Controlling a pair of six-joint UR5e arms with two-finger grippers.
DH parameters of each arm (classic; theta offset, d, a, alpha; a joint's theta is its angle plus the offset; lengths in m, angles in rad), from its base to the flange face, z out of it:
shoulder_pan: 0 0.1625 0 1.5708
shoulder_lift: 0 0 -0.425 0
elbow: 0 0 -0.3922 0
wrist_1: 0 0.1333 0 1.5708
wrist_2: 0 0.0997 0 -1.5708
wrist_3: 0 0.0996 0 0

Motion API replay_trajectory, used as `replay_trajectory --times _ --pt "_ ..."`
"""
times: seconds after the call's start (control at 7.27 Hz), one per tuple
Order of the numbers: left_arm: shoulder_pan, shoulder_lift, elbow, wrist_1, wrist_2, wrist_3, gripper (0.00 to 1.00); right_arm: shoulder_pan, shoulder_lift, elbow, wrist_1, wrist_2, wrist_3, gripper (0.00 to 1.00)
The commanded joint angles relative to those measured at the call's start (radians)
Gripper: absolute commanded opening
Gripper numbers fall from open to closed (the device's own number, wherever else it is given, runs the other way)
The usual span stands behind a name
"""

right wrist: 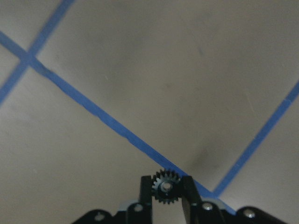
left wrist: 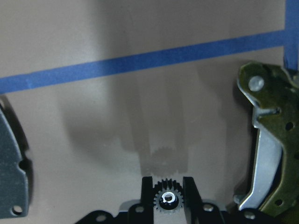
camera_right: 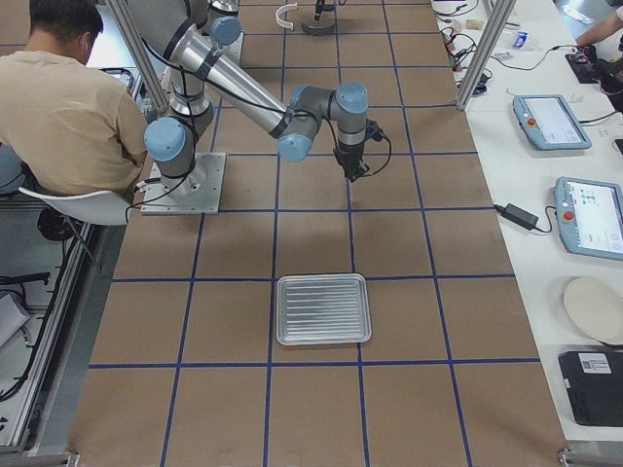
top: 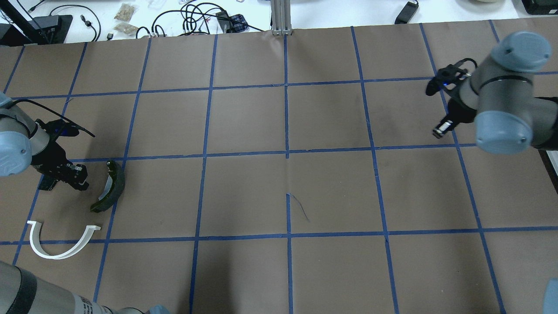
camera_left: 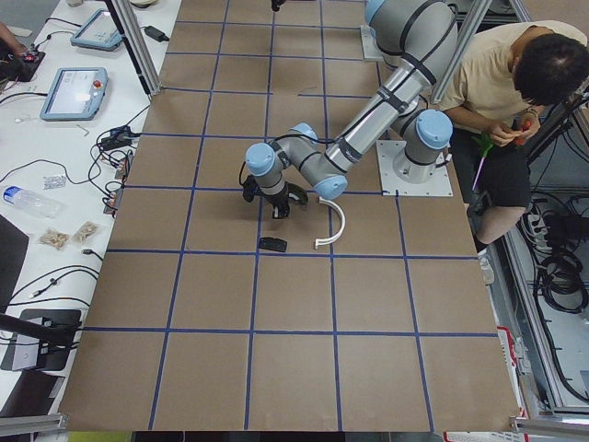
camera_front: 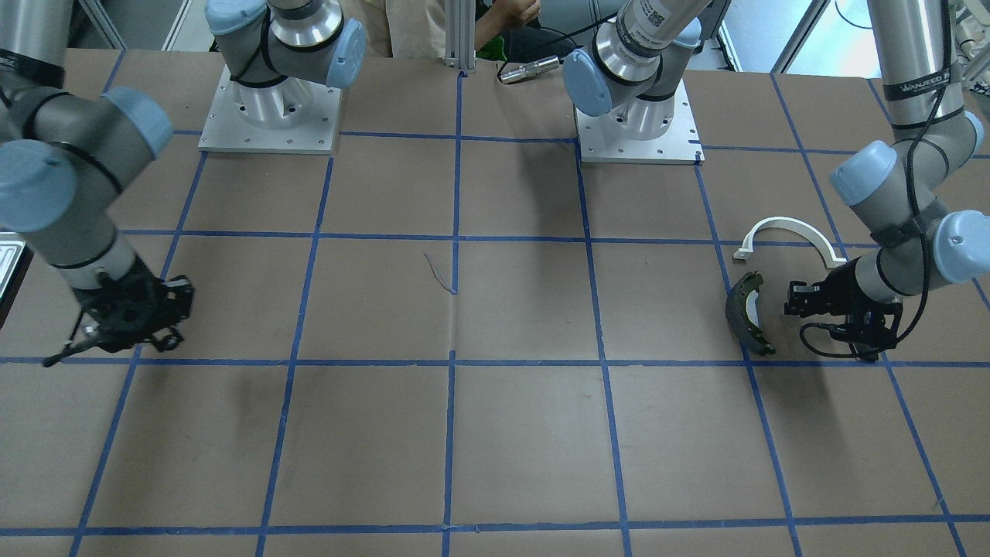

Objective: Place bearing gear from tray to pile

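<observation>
My left gripper (left wrist: 168,186) is shut on a small black toothed bearing gear (left wrist: 168,199) and holds it just above the table. It sits beside the pile (top: 78,174): the dark olive brake shoe (top: 109,187) lies right next to it and the white half-ring bracket (top: 61,244) a little further off. A dark grey flat part (left wrist: 9,163) shows at the left edge of the left wrist view. My right gripper (right wrist: 166,179) is shut on a second black gear (right wrist: 166,186) above blue tape lines, away from the silvery tray (camera_right: 323,308).
Brown paper with a blue tape grid (top: 287,152) covers the table. Both arm bases (camera_front: 269,116) stand at the robot's edge. A seated person (camera_right: 68,97) is beside the bases. Cables and tablets lie on the side benches.
</observation>
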Motion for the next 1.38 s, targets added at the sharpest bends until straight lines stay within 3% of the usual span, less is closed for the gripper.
replay_trajectory --times 0.0,0.14,0.41,0.69,0.83,0.96,1.1,1.24 --pt "0.0 0.001 -0.002 -0.011 0.0 -0.005 0.84 0.329 0.024 -0.004 -0.009 -0.001 0.555 0.0" --pt "-0.001 0.005 0.0 -0.011 0.0 -0.008 0.95 0.452 0.062 -0.007 -0.016 -0.001 0.756 0.0" --pt "-0.004 0.037 0.018 -0.014 0.003 -0.011 1.0 0.673 0.117 -0.076 -0.009 0.036 1.09 0.0" --pt "-0.015 0.071 0.129 -0.145 0.003 -0.031 1.0 0.7 0.142 -0.116 -0.022 0.112 1.134 0.04" --pt "-0.026 0.068 0.226 -0.268 0.002 -0.063 1.0 0.697 0.165 -0.123 -0.023 0.108 1.16 0.6" --pt "-0.059 0.065 0.307 -0.378 0.0 -0.111 1.0 0.694 0.162 -0.133 -0.04 0.103 1.171 0.95" --pt "-0.11 0.074 0.357 -0.438 0.0 -0.173 1.0 0.644 0.142 -0.151 -0.049 0.099 1.144 1.0" --pt "-0.175 0.089 0.372 -0.472 -0.001 -0.232 1.0 0.532 0.11 -0.203 0.071 0.094 1.048 1.0"
